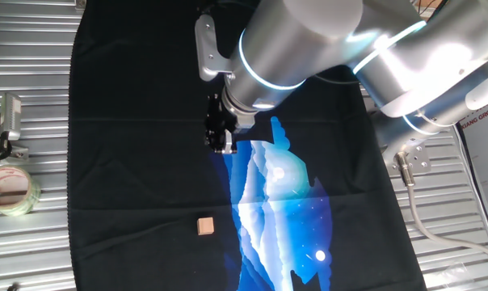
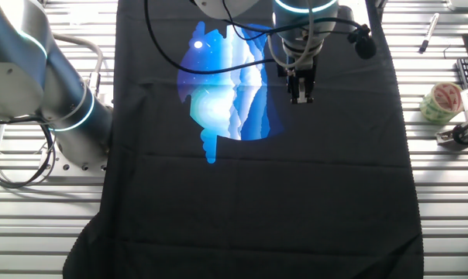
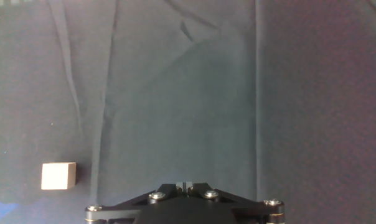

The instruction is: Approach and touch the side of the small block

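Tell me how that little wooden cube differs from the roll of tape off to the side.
The small block is a plain tan cube with flat faces; the tape roll is a round ring, clear and glossy with red print. The block is much smaller than the roll. The block sits on the black cloth, the roll on the bare ribbed metal table. The fingers touch neither.

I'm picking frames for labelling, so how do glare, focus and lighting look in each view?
One fixed view: bright glare on the arm, small block sharp. Other fixed view: evenly lit, gripper crisp, block not visible. Hand view: dim and washed out, black cloth looks greyish, block clear.
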Robot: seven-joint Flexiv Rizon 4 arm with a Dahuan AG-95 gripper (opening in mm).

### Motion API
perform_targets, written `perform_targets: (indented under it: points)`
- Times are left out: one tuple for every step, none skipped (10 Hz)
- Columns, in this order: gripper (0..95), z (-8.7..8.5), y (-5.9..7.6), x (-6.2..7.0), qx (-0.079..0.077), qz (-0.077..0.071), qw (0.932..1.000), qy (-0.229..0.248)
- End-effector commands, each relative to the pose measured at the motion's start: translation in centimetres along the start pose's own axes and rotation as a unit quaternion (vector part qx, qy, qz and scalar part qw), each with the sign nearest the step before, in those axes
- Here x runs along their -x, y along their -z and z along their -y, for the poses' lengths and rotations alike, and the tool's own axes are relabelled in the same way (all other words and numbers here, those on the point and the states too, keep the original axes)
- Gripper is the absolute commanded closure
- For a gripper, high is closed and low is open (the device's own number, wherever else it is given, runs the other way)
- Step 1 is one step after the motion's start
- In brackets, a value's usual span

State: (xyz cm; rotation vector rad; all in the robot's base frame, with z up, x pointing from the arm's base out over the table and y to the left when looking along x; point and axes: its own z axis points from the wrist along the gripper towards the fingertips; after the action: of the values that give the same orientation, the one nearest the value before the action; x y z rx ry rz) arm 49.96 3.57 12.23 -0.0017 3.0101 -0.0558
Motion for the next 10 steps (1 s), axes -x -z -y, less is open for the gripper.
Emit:
perform_targets:
  points:
    - [95.0,-0.4,-0.4,0.0,-0.002,0.003,1.0,-0.002]
    - [95.0,-0.7,-0.6,0.0,-0.003,0.004,1.0,-0.002]
    - [95.0,-0.8,-0.6,-0.1,-0.002,0.004,1.0,-0.003]
    - [95.0,-1.1,-0.7,0.0,-0.002,0.004,1.0,-0.004]
    - [95.0,-1.3,-0.7,0.0,-0.001,0.004,1.0,-0.004]
    - [95.0,-1.4,-0.8,0.1,-0.002,0.003,1.0,-0.005]
    - [95.0,-1.7,-0.9,0.1,-0.002,0.004,1.0,-0.007]
    - [95.0,-2.2,-1.3,0.1,-0.002,0.005,0.9999,-0.01]
    - [95.0,-2.4,-1.6,0.1,0.0,0.008,0.9999,-0.009]
    - [95.0,-2.5,-1.7,0.1,0.005,0.009,0.9999,-0.009]
